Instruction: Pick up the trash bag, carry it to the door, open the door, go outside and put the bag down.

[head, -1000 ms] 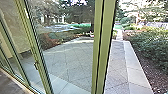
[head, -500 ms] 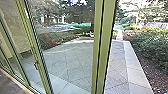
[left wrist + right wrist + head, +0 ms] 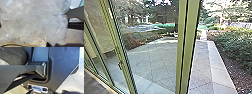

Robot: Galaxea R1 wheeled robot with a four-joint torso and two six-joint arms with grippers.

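Whether either claw is apart or clamped, I can't tell. Right up by the left wrist bulges the cloudy trash bag (image 3: 31, 22), likely light, floppy, easily torn; best held by a gathered neck. Beyond green-framed glass (image 3: 151, 52) lies paving (image 3: 220, 70).

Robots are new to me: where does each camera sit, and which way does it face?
Head: high on the robot, facing forward and down past green frames to paving and shrubs.
Left wrist: on that arm, facing cloudy plastic; dark robot parts show.
Right wrist: on that arm, facing the robot's dark plate, jointed bar and dark wrinkled plastic.
Shared: both wrist views show robot body.
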